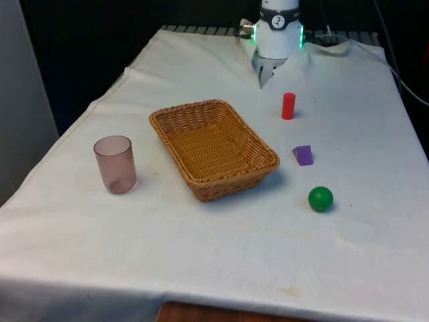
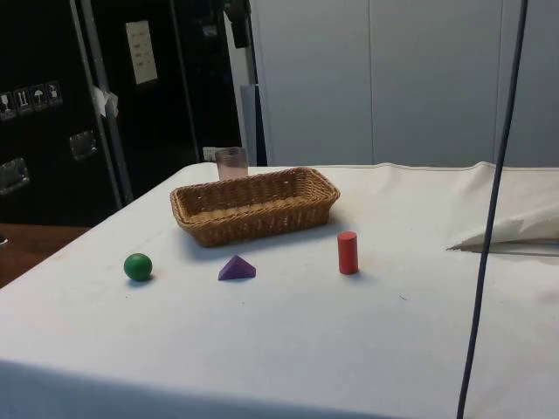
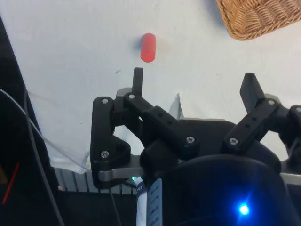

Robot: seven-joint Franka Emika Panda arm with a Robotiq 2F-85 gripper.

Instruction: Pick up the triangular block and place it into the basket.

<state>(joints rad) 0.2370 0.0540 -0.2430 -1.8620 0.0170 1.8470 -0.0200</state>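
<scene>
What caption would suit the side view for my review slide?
Wicker basket on the white cloth, with a green ball, purple triangular block and red cylinder lined up before it.

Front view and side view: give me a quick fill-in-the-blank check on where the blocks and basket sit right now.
1. The triangular block is coloured ____.
2. On the table, the triangular block lies between the red cylinder and the green ____.
3. The wicker basket holds ____ blocks.
4. In the front view, the pink cup stands on the basket's ____ side.

Missing words: purple; ball; no; left
</scene>
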